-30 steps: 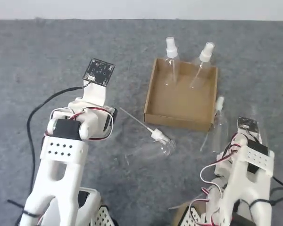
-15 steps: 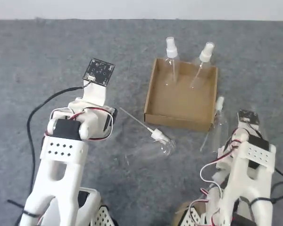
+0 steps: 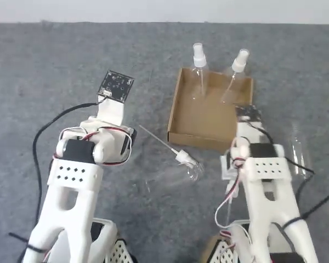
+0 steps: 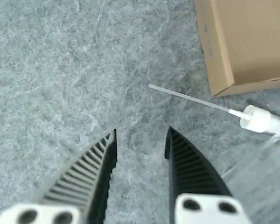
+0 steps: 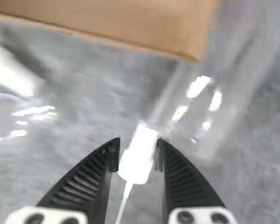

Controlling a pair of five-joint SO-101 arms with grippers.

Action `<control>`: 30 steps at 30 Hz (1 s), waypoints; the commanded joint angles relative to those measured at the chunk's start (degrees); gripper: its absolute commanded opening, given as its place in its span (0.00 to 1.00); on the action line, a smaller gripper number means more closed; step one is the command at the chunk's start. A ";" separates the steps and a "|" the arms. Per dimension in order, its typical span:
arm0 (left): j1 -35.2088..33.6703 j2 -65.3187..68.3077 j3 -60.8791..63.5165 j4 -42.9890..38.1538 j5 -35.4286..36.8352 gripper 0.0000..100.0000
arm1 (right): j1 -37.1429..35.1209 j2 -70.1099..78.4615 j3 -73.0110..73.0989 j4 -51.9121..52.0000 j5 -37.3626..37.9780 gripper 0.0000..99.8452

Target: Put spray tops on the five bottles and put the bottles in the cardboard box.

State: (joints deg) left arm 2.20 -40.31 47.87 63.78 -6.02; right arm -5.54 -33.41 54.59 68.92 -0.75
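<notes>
Both arms are white plastic with black servos, red wiring, black cables and ribbed black jaws.

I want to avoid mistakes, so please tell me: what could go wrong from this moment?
The right gripper is at a white spray top close to the cardboard box; a bump may topple the two standing bottles. The loose spray top has a thin tube that the left gripper might bend.
</notes>
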 commanded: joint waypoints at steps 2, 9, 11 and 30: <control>-3.16 -0.44 -1.10 -1.23 0.26 0.16 | -7.60 -0.75 -6.77 0.40 -4.22 0.08; -5.45 -0.35 -1.63 -1.23 0.26 0.16 | -8.04 -0.66 -7.91 6.55 -4.13 0.08; -5.45 -0.09 -1.71 -1.49 0.26 0.16 | -7.60 -0.92 -6.86 8.13 -4.22 0.10; -5.45 -0.09 -1.45 -1.41 0.26 0.16 | -4.79 -0.57 7.47 -4.70 -4.13 0.14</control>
State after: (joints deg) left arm -3.08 -40.22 47.87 63.78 -6.02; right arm -10.99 -33.41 62.24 65.32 -4.26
